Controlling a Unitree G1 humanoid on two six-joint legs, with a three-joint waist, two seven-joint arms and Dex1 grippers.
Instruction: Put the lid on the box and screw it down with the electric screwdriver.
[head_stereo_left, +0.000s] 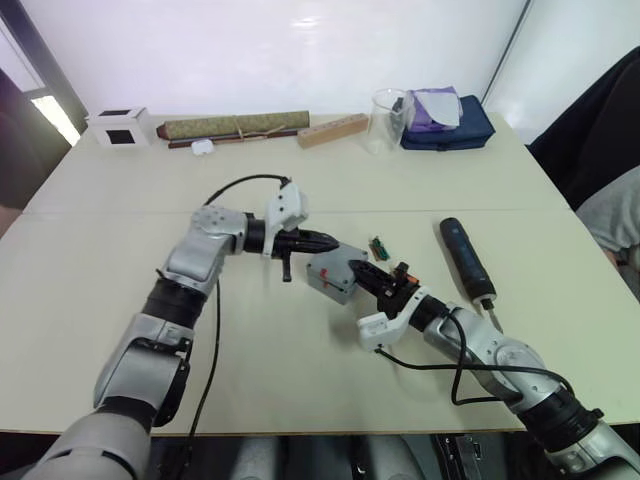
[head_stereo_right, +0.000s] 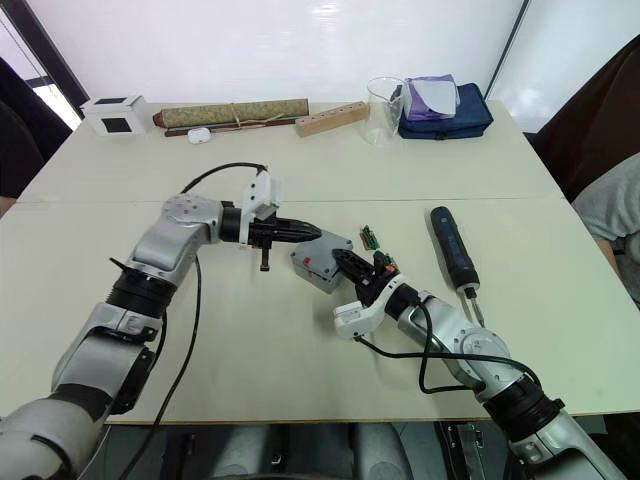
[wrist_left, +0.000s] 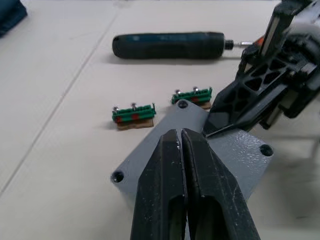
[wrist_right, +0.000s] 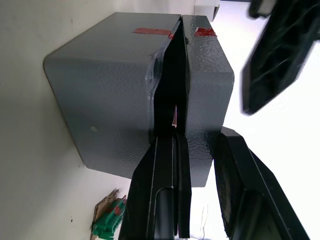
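The grey box (wrist_right: 105, 95) stands mid-table with the lid (wrist_left: 235, 150) on it. The lid is tilted, leaving a gap along one side, and each part carries a red mark. My left gripper (head_stereo_left: 330, 243) is shut with nothing between its fingers, tips resting on the lid's top. My right gripper (head_stereo_left: 365, 275) comes in from the right. It is shut on the lid's edge, one finger in the gap and the other outside. The electric screwdriver (head_stereo_left: 467, 260) lies on the table to the right of the box, bit toward the near edge.
Two small green circuit boards (wrist_left: 132, 116) lie between the box and the screwdriver. Along the far edge are a white box with a black square (head_stereo_left: 120, 127), a rolled mat (head_stereo_left: 235, 126), a wooden block (head_stereo_left: 332, 130), a glass beaker (head_stereo_left: 387, 120) and a blue pouch (head_stereo_left: 445, 128). A person (head_stereo_left: 610, 200) sits at the right.
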